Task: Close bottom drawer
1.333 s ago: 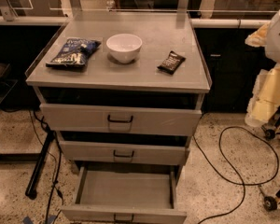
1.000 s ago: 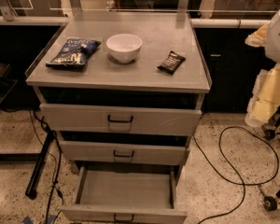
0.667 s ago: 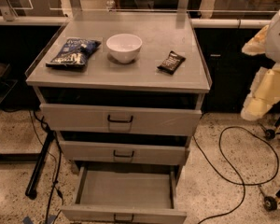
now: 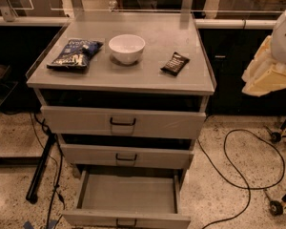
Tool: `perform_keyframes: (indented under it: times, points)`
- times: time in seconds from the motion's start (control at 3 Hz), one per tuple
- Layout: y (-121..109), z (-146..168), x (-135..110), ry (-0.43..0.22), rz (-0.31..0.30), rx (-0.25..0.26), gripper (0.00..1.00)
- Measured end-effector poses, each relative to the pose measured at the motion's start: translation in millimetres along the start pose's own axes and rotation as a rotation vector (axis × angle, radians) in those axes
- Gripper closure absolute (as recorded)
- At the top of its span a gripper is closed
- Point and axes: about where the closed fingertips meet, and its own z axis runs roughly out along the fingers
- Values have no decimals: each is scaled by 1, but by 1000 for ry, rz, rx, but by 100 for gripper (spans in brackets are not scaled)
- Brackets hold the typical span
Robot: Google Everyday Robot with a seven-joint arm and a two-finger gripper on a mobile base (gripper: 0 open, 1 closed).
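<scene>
The grey metal cabinet [image 4: 121, 75] stands in the middle of the camera view. Its bottom drawer [image 4: 127, 194] is pulled far out, showing an empty shallow grey tray. The drawer's short front panel [image 4: 86, 218] lies at the bottom edge of the view, with a small dark loop handle [image 4: 126, 222]. The middle drawer front [image 4: 86, 154] and the top drawer front [image 4: 76, 120] each stand slightly out. My white and cream right gripper shows at the right edge, well above and right of the bottom drawer.
On the cabinet top lie a blue snack bag [image 4: 75, 53], a white bowl [image 4: 127, 47] and a dark bar wrapper [image 4: 175, 63]. A black cable [image 4: 238, 175] loops on the speckled floor to the right. A black pole [image 4: 42, 168] leans at the left. Caster wheels [image 4: 275, 207] stand at the right.
The white and cream gripper at the right edge has partly closed. The drawers and the things on the cabinet have not moved.
</scene>
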Motion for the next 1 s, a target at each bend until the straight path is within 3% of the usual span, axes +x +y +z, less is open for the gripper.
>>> perform_keyframes:
  times: [0.33,0.67,1.0]
  points:
    - [0,0,0,0,0,2,96]
    - [3,-3,1,-5,-2,24,100]
    - [21,27,15,3,62,-3,100]
